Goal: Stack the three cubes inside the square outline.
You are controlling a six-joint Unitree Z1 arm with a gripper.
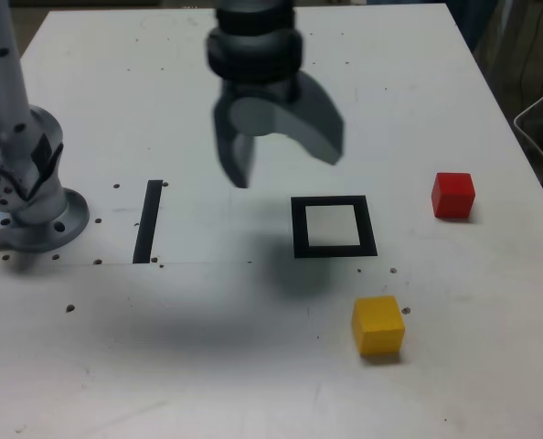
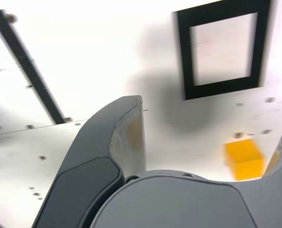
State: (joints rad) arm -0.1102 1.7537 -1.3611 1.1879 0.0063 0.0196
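Square outline [image 1: 334, 227] sits mid-table, white middle bare. Yellow cube [image 1: 378, 324] lies near, toward camera; red cube [image 1: 452, 195] off to exterior view's right. Green cube not seen.

Gripper [image 1: 281, 155] hangs above table, jaws wide open, holding nothing.

Risk: open jaw could bump yellow cube sideways coming down, or grab crooked.

Black tape strip [image 1: 148, 220] and arm base [image 1: 29, 215] stand well apart. Nothing blocks way.

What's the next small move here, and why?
Probably lower the open claw toward the yellow cube. The claw holds nothing, the square outline is empty, and the yellow cube already sits between the claw's fingers in the wrist view, nearer than the red cube.
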